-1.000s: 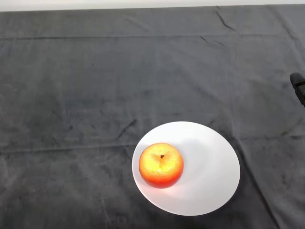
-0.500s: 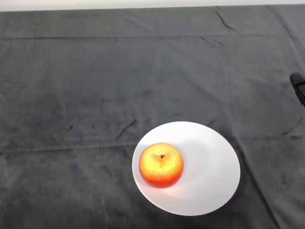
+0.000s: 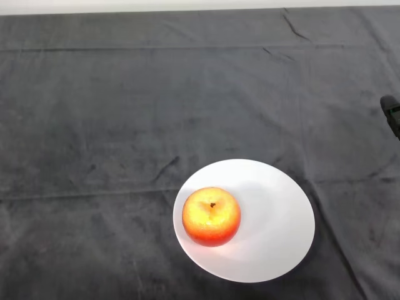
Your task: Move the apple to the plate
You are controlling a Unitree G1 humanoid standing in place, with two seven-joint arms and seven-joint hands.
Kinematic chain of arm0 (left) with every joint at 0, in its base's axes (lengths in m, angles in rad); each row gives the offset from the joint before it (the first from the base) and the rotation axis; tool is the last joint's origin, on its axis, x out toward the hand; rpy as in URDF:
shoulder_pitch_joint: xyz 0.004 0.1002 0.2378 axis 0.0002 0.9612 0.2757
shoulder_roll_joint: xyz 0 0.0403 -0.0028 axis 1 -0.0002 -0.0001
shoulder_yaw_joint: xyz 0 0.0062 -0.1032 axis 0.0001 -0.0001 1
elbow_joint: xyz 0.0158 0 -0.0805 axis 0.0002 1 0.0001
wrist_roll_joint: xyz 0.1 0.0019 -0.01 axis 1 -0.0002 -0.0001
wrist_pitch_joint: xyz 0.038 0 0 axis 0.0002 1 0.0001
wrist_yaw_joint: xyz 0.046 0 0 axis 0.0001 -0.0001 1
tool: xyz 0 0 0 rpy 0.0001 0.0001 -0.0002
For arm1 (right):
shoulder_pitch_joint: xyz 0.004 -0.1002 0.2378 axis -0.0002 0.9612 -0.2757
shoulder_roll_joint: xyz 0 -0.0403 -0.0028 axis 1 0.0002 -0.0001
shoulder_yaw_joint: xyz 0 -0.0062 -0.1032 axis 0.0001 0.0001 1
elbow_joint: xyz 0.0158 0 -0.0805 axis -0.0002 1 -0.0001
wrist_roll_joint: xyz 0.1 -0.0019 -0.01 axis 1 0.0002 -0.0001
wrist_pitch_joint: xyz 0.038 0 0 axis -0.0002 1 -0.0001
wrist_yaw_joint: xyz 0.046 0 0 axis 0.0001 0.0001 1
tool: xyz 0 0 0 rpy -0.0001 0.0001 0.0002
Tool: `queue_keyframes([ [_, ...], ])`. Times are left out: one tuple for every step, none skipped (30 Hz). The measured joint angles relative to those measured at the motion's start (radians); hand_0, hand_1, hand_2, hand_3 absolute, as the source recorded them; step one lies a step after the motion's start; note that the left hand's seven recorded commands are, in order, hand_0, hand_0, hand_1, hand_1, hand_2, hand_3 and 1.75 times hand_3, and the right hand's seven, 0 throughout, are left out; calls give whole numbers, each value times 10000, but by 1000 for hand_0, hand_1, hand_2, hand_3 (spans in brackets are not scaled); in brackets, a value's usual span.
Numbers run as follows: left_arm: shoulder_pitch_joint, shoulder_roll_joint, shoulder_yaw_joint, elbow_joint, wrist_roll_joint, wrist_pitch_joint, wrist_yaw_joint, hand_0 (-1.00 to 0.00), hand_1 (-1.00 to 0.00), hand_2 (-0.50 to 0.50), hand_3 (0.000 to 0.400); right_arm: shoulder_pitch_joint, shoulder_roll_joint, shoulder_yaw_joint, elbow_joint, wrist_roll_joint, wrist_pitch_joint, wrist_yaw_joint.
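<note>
A red and yellow apple [image 3: 211,216] sits upright, stem dimple up, on the left part of a round white plate [image 3: 275,225]. The plate lies on the dark cloth in the lower middle of the head view, a little right of centre. The apple rests fully inside the plate's rim.
Dark wrinkled cloth [image 3: 125,125] covers the whole table, whose far edge runs along the top of the view. A small black object [image 3: 392,114] pokes in at the right edge, apart from the plate.
</note>
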Motion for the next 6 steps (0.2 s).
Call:
queue_keyframes([
  [-1,0,1,0,0,0,0,0,0,0,0,0,0,0,0,0,0,0],
  [-4,0,1,0,0,0,-1,0,0,0,0,0,0,0,0,0,0,0],
  [-7,0,2,0,0,0,-1,0,0,0,0,0,0,0,0,0,0,0],
  [-11,0,2,0,0,0,-1,0,0,0,0,0,0,0,0,0,0,0],
  [-13,0,2,0,0,0,-1,0,0,0,0,0,0,0,0,0,0,0],
  [-14,0,3,0,1,0,-1,0,0,0,0,0,0,0,0,0,0,0],
])
